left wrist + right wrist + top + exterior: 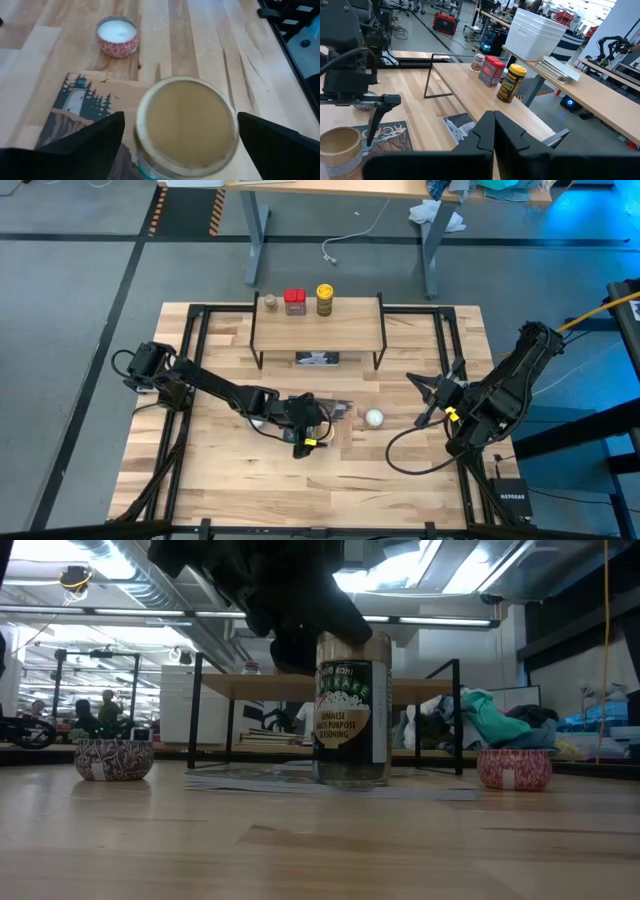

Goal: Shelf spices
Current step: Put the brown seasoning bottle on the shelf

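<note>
The wider tan jar [186,125] stands upright on the flat picture book [75,105] at mid-table; its label shows in the low view [350,710]. My left gripper [181,116] is open above it, one finger on each side of the lid with narrow gaps. The shelf [318,325] stands at the far edge and carries the tiny brownish jar [270,302], the red tin [294,301] and the yellow jar [325,300]. My right gripper [494,125] is shut and waits over the table's right side [430,392].
Two small patterned tins with white tops sit on the table, one right of the jar [374,418] and one beside the left arm [258,420]. A second flat picture lies under the shelf [317,359]. Black frame rails run along the table's left and right sides.
</note>
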You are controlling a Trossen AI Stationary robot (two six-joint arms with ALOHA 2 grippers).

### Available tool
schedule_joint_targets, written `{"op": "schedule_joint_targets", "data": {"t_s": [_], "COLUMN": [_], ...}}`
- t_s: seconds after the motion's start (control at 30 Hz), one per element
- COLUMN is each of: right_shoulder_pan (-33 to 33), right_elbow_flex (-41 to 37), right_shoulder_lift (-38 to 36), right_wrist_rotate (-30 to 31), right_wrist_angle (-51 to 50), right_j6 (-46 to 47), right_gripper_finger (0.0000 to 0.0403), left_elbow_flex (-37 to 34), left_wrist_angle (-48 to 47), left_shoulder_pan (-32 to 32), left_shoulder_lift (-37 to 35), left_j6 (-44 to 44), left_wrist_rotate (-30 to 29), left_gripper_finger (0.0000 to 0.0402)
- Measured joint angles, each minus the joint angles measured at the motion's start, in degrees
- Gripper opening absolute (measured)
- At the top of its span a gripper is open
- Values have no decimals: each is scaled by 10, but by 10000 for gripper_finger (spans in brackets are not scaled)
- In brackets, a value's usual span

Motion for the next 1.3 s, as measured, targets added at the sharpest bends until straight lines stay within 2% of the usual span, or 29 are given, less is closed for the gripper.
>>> {"op": "schedule_joint_targets", "data": {"t_s": [0.2, 0.4, 0.53, 0.77, 1.1, 1.3], "right_shoulder_pan": [0, 0, 0, 0, 0, 0], "right_elbow_flex": [0, 0, 0, 0, 0, 0], "right_shoulder_lift": [0, 0, 0, 0, 0, 0], "right_wrist_rotate": [0, 0, 0, 0, 1, 13], "right_wrist_angle": [0, 0, 0, 0, 0, 1], "right_j6": [0, 0, 0, 1, 1, 1], "right_gripper_finger": [5, 5, 5, 5, 5, 5], "left_elbow_flex": [0, 0, 0, 0, 1, 61], "left_wrist_angle": [0, 2, 9, 83, 120, 123], "left_shoulder_pan": [14, 17, 16, 19, 22, 40], "left_shoulder_lift": [0, 24, 44, 48, 38, 18], "left_j6": [4, 28, 10, 4, -5, 48], "left_wrist_rotate": [1, 18, 26, 25, 22, 8], "left_gripper_finger": [353, 351, 344, 267, 268, 268]}}
